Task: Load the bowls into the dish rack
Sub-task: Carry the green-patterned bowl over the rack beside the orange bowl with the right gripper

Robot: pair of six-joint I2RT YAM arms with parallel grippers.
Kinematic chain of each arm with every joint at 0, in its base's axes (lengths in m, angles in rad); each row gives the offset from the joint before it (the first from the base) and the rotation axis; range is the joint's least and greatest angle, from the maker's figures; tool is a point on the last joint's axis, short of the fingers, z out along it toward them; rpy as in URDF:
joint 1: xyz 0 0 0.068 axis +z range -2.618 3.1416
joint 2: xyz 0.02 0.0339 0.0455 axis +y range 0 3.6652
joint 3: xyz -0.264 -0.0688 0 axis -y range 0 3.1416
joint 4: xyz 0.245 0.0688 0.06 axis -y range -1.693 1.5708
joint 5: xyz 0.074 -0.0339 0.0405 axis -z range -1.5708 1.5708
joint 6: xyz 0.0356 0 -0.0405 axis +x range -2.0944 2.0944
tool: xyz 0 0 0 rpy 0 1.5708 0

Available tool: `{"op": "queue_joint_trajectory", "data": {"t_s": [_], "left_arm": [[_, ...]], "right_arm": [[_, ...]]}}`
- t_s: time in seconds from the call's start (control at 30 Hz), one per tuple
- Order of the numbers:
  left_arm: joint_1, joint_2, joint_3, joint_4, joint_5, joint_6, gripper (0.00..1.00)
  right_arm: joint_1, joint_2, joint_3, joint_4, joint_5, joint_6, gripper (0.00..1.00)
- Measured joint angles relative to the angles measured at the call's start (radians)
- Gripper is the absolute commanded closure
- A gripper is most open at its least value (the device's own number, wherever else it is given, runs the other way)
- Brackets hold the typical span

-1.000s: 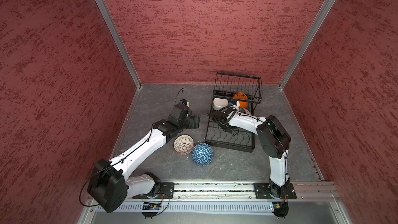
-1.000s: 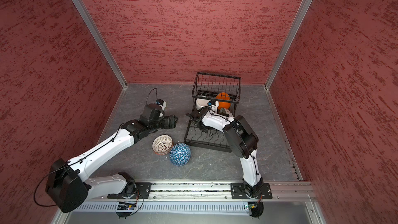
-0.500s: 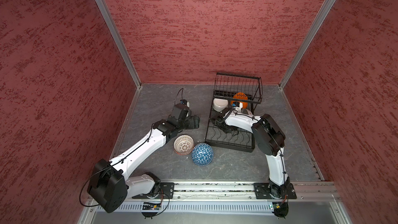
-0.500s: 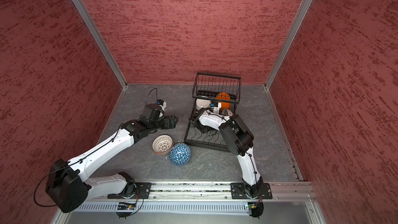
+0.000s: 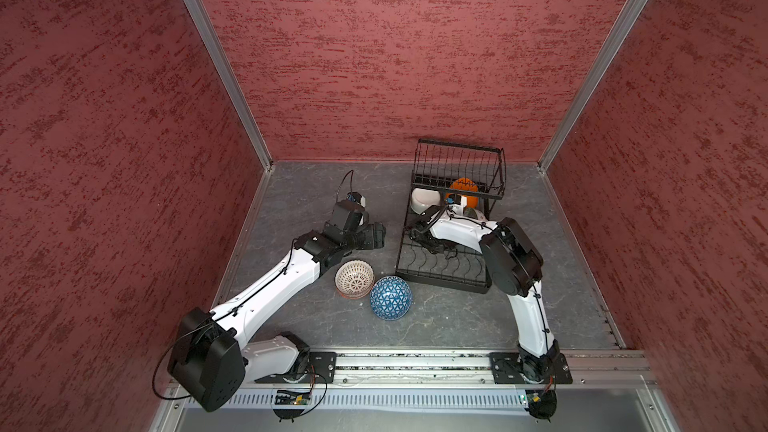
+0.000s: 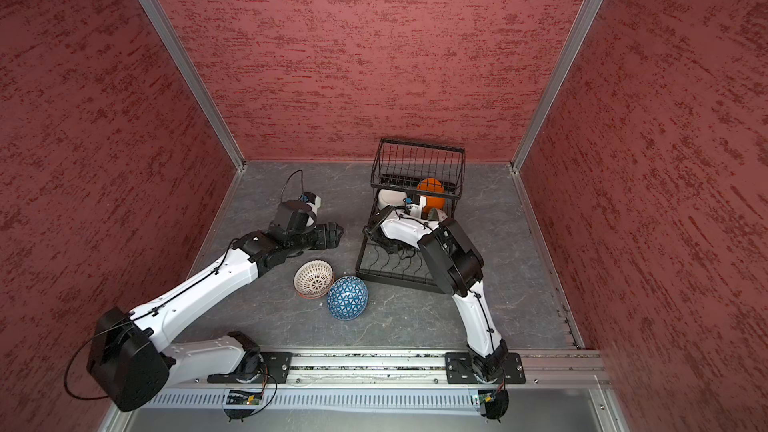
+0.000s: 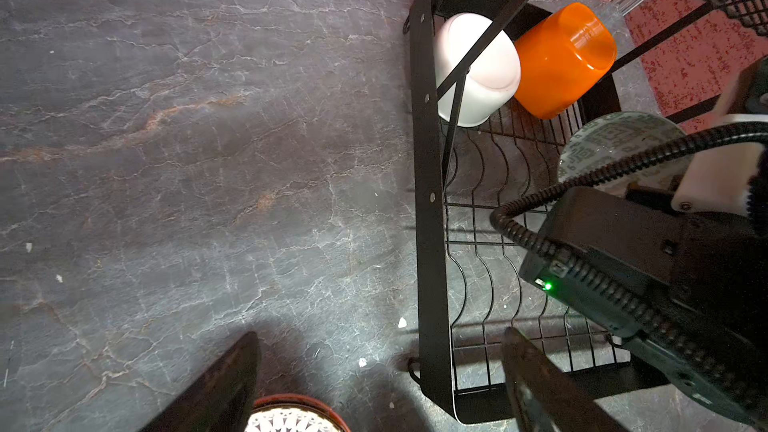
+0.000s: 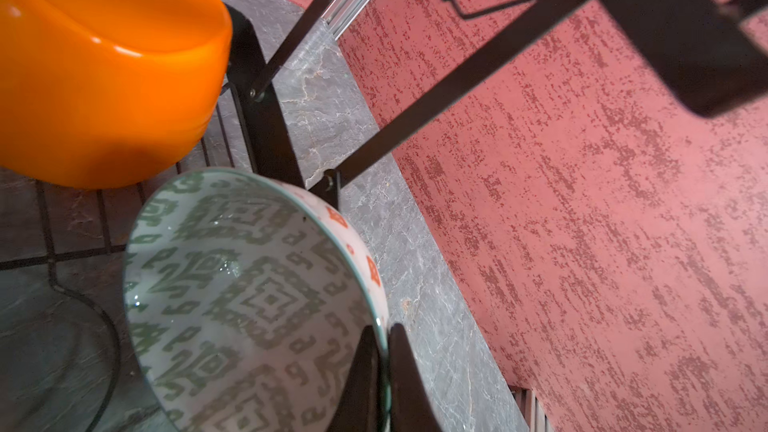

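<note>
Since a second ago my right elbow has swung slightly left in both top views and the gripper has stayed nearly in place over the dish rack [image 5: 440, 280]. Left arm and loose bowls are unchanged.

Step in hand: placing. My right gripper [image 8: 382, 351] is pressed together on the rim of the grey-green bowl [image 8: 249, 292], one finger inside and one outside. The bowl is tilted on edge over the rack's lower tier, just beside the orange bowl [image 8: 104, 68]. The white bowl [image 7: 478, 68] sits next to that one, both tipped with bases showing.

Next, I judge: seat the rim in a wavy slot, let go, and back out clear of the slanted braces.

My left gripper [image 7: 380, 336] is spread and holds nothing, well above the counter [image 5: 299, 201] beside the rack. Left to load: the lattice bowl [image 5: 354, 279], upright, and the blue bowl [image 5: 390, 297], also upright. They look to be touching.

Materials: orange is glossy and smooth. White is plain with a flat foot. Grey-green looks like glazed ceramic, geometric print inside, orange-red marks outside. The rack is black wire with a flat-bar frame. The counter is grey, veined, stone-look.
</note>
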Motion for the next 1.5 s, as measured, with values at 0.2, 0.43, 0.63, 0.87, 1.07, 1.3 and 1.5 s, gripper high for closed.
{"op": "queue_joint_trajectory", "data": {"t_s": [0.2,0.43,0.63,0.87,1.07,1.3,1.5], "left_arm": [[0.009,-0.004,-0.006,-0.002,0.0,0.006,0.1],[0.02,-0.016,-0.027,-0.005,0.0,0.006,0.1],[0.027,-0.016,-0.036,-0.005,0.001,0.008,0.1],[0.04,-0.024,-0.047,-0.005,0.003,0.018,0.1],[0.048,-0.028,-0.05,-0.004,0.005,0.018,0.1],[0.052,-0.029,-0.06,-0.004,0.008,0.018,0.1],[0.055,-0.041,-0.063,-0.004,0.009,0.018,0.1]], "right_arm": [[-0.005,0.021,0.028,-0.002,0.007,-0.002,1.0],[-0.005,0.053,0.067,-0.019,0.02,-0.009,1.0],[-0.005,0.079,0.101,-0.046,0.025,-0.004,1.0],[-0.005,0.1,0.128,-0.064,0.031,-0.005,1.0],[0.002,0.119,0.155,-0.07,0.032,-0.029,1.0],[0.008,0.098,0.138,0.022,0.019,-0.144,0.98],[0.008,0.048,0.101,0.134,-0.024,-0.231,0.82]]}}
